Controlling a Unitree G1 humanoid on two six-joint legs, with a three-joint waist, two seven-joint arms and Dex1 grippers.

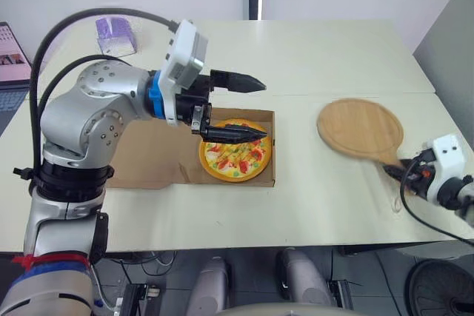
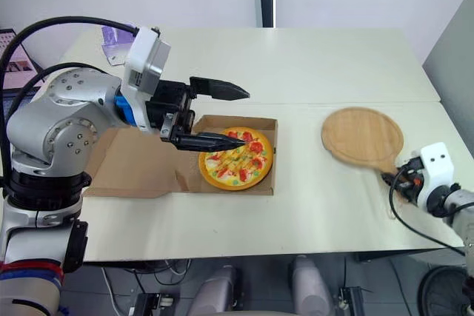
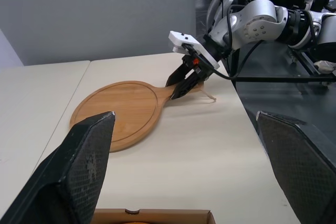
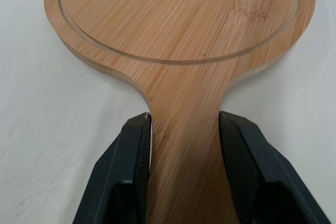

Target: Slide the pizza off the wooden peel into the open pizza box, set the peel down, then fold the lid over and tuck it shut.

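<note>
Head view: we count one round pizza point(image 1: 235, 159), lying in one open cardboard box point(image 1: 148, 157); left gripper point(image 1: 261, 110) hovers above, fingers spread.
Left wrist view: one round wooden peel point(image 3: 123, 111) on pale table point(image 3: 220, 145).
Right wrist view: we see right gripper point(image 4: 185, 129) clamping grained peel handle.

I can read no word, number or brand anywhere; a faint stamp point(image 4: 253, 10) on the wooden peel point(image 4: 178, 30) is too dim to make out.
</note>
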